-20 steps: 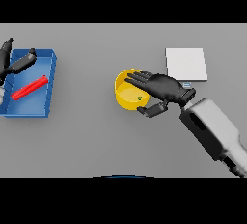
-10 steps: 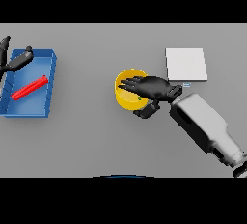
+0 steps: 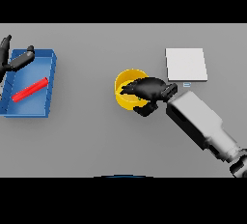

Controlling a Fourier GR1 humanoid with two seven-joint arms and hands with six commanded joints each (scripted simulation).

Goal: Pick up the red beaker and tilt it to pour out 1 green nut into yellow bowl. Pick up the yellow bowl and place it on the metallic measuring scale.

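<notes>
Right hand (image 3: 147,90) grips the bowl's (image 3: 124,89) right rim mid-surface, fingers curled over it, arm drawn nearer than before. Left hand (image 3: 14,60) stays relaxed over the tray (image 3: 48,85) holding the beaker (image 3: 30,90); scale (image 3: 186,64) near the far-right edge.

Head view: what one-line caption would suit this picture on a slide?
Right hand grips the yellow bowl near the scale; left hand waits above the blue tray.

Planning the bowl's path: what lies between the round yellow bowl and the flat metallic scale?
Only bare grey table, in the head view; the right hand covers the round yellow bowl's scale-side rim, short of the flat metallic scale.
</notes>
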